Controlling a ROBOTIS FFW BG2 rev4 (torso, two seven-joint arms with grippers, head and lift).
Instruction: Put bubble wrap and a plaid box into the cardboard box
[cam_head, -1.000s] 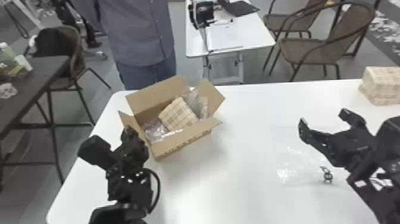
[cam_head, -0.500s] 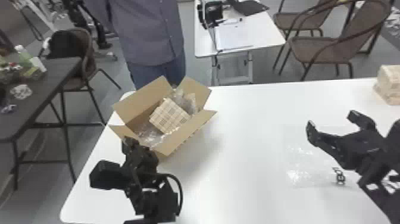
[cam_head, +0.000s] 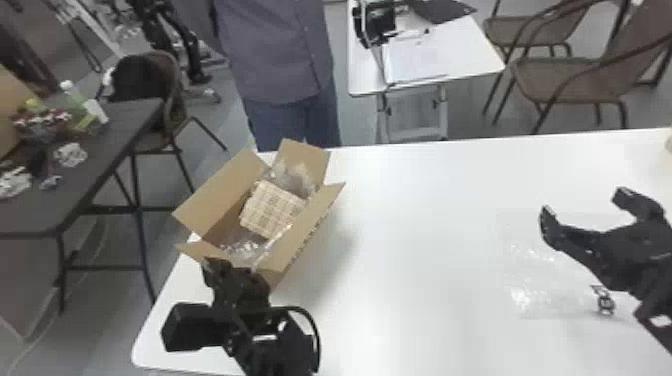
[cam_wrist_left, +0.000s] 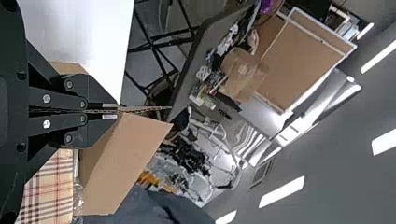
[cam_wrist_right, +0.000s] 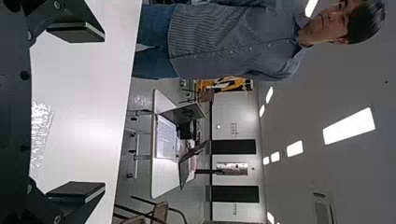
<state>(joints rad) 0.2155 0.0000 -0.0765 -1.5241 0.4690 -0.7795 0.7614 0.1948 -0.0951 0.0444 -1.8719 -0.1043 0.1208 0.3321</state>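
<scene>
Possibly, with my left gripper (cam_wrist_left: 111, 111) pinching the flap (cam_wrist_left: 145, 108) and my right gripper (cam_wrist_right: 100, 112) wide, too hard a tug could skew the cardboard box (cam_head: 300, 236) at eleven o'clock, jostling the plaid box (cam_head: 272, 207) inside, while bubble wrap (cam_head: 525, 296) lies at two o'clock.

One open brown cardboard box (cam_head: 307, 240) is counted, with four flaps. One beige plaid box (cam_head: 270, 207) is counted inside. Clear plastic bubble wrap (cam_head: 530, 295): one patch is counted on the white rectangular desk (cam_head: 425, 260), two in the carton; whether those two are joined can't be told. One such desk is counted. Flat black fingers (cam_head: 554, 232): four, two per arm. Brown woven chairs with dark metal legs (cam_head: 575, 77): three seen in the head view. One dark-topped side table (cam_head: 135, 115) and one small white side table (cam_head: 470, 50) are counted.
</scene>
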